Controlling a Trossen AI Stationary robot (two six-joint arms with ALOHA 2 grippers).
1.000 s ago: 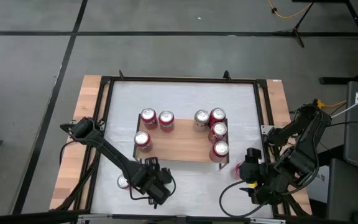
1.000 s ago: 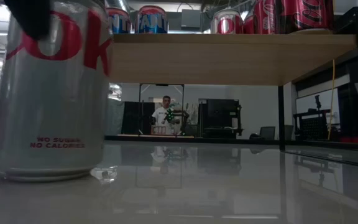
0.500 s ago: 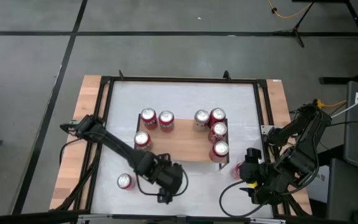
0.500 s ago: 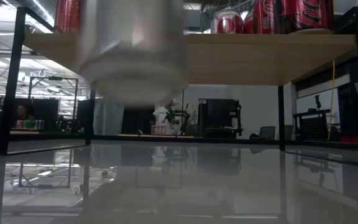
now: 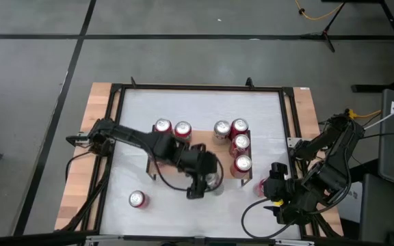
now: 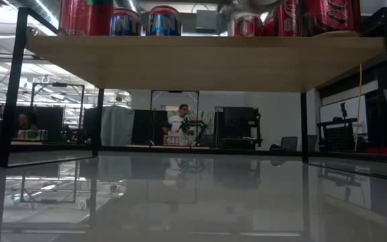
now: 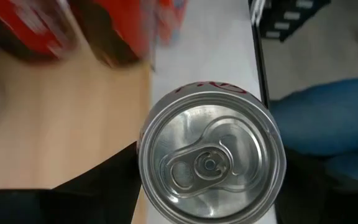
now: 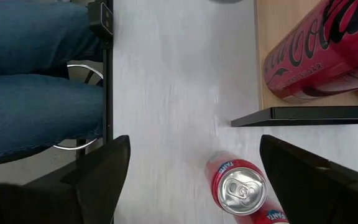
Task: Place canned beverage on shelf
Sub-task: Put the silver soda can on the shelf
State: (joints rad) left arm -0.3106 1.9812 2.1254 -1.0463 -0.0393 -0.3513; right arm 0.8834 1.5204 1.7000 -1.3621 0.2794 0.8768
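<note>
Gripping a silver can (image 7: pixel 211 158) by its sides, the left gripper (image 5: pixel 207 179) hangs over the near edge of the shelf (image 5: pixel 197 158), partly past it. Largest, the table (image 5: pixel 183 109) carries the shelf, whose plank holds six red cans: three at its left, three (image 5: pixel 240 145) in a line along its right end. Another can (image 5: pixel 137 199) stands on the table near the front left. Waiting at the right front, the right gripper (image 8: pixel 191 180) stands open above a small red can (image 8: pixel 240 186).

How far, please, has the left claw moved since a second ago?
Yes: the left claw carried its silver can from the table's front-left to the shelf's front edge.
</note>
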